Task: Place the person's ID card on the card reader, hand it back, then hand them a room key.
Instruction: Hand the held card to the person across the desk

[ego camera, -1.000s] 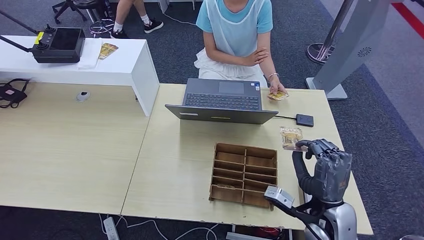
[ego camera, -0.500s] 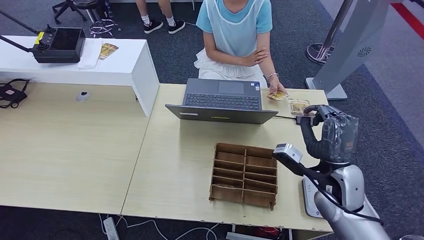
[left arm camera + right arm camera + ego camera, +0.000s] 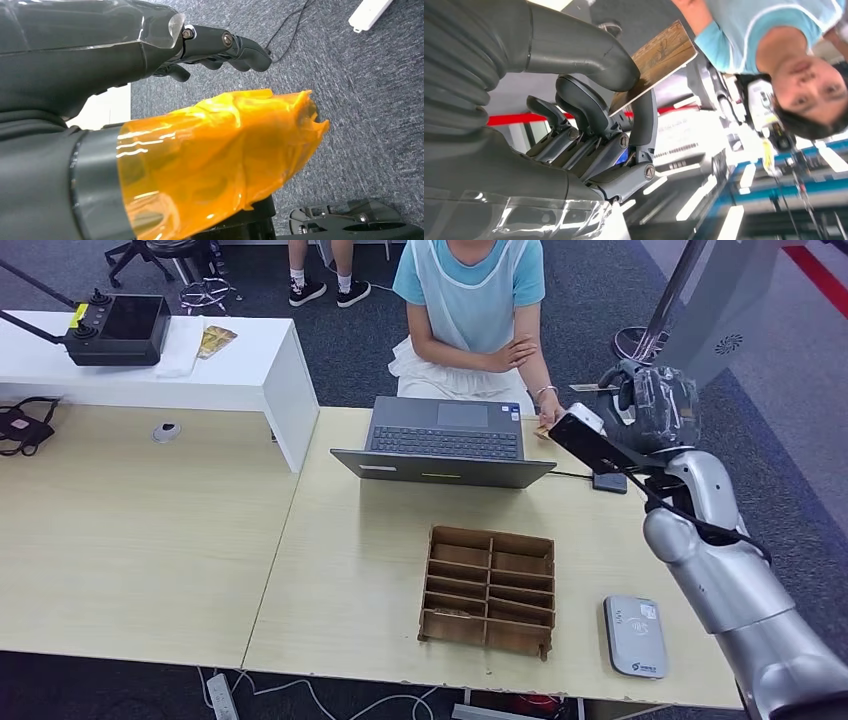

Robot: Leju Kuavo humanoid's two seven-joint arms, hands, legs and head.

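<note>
The light wooden table (image 3: 340,540) carried an open laptop (image 3: 445,443), a wooden compartment tray (image 3: 489,590), a card reader (image 3: 634,636) and a small black box (image 3: 608,481).

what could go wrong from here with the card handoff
The right robot hand pinches the card only at one edge between thumb and a finger, so it might slip before the person takes it. Their hand rests on the table, not reaching up, so releasing now would likely drop it.
</note>
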